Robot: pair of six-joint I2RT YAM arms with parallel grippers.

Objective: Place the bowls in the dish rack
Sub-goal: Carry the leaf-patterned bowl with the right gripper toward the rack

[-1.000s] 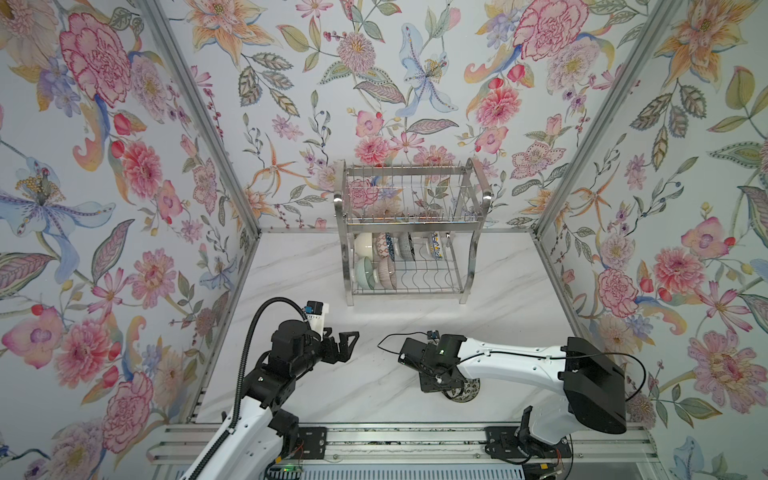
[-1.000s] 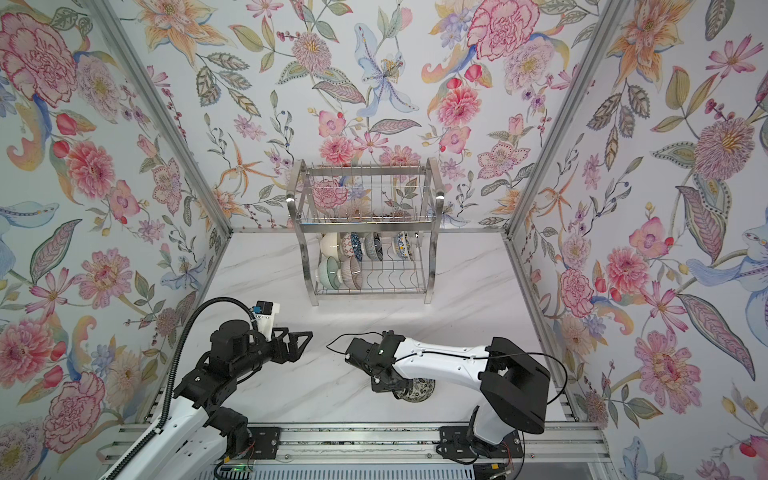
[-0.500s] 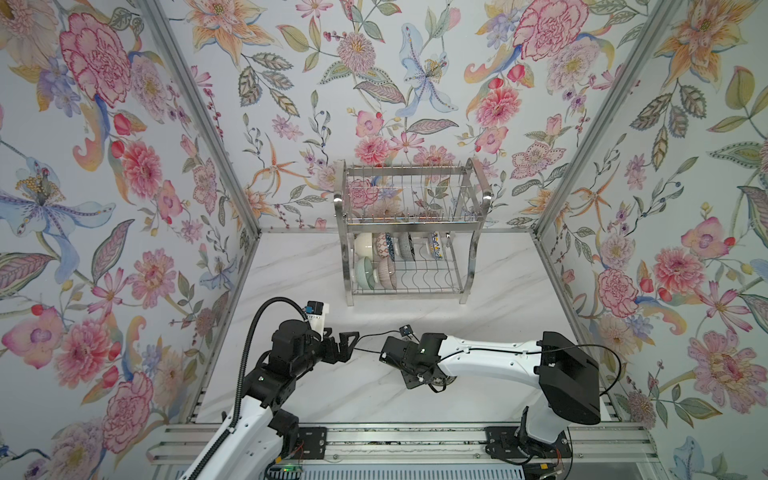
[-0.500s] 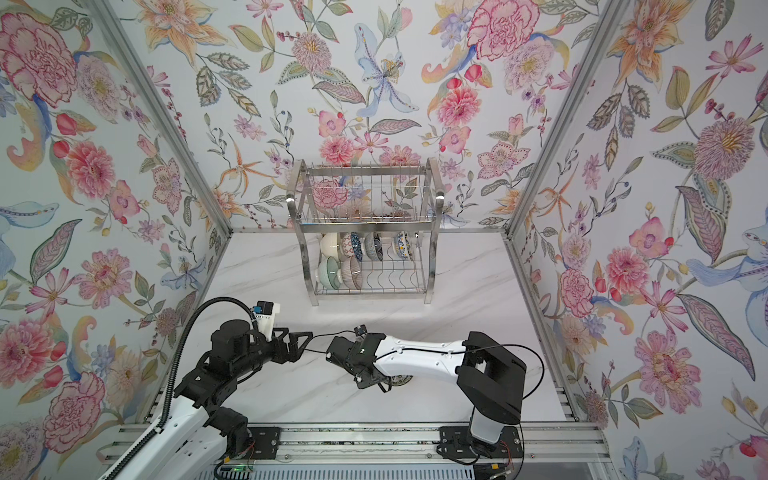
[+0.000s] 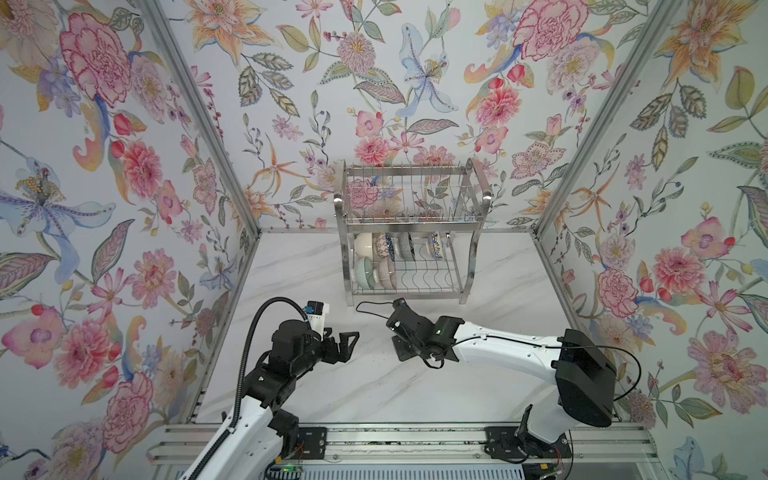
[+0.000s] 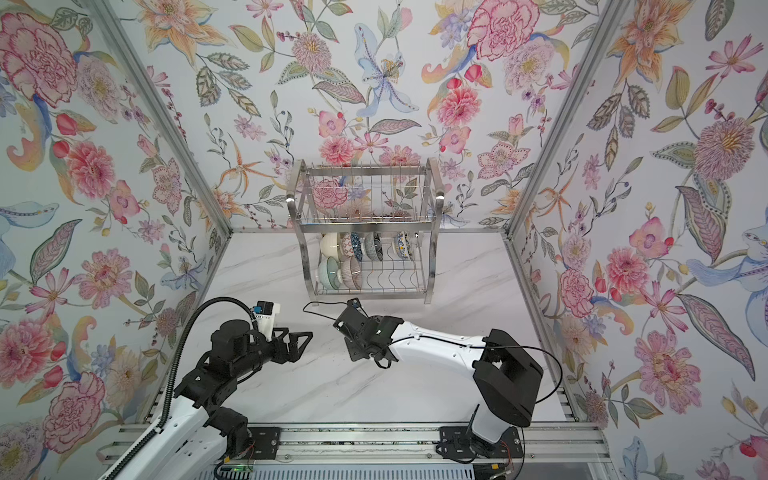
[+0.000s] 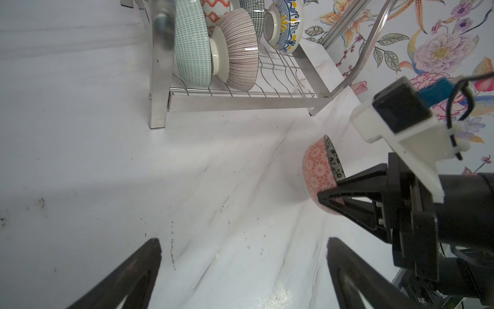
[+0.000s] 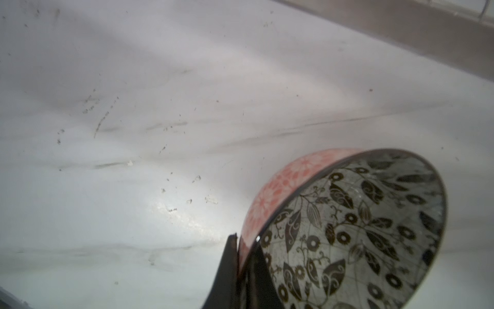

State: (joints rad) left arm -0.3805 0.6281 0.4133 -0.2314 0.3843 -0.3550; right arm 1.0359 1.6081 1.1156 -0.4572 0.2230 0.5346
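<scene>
We see the right gripper [image 8: 244,248] pinched narrow on the rim of the black-and-white leafy bowl [image 8: 347,227]. One finger [image 8: 230,267] lies against the coral outer wall and the other is inside. The bowl hangs tipped on its side with its mouth turned sideways. In the left wrist view it seems to be raised off the marble tabletop [image 7: 133,174], with a shadow under it.

A second ago this bowl lay flat on the marble under the right arm [image 5: 498,353], well short of the dish rack [image 5: 409,226]. Since then the arm has swung across and forward, and the gripper is now near the rack's front rail, before its lower shelf. In both top views the gripper body hides the bowl.

The left gripper [image 7: 243,240] stands wide open and holds nothing. It is farther out from the rack's front left leg, just where it was a second ago.

On the rack's lower shelf the pale green bowl [image 7: 192,42] and the mauve ribbed bowl [image 7: 240,53] stand on edge, touching, at the left end. More bowls stand in the row behind them, and none of them has shifted.
</scene>
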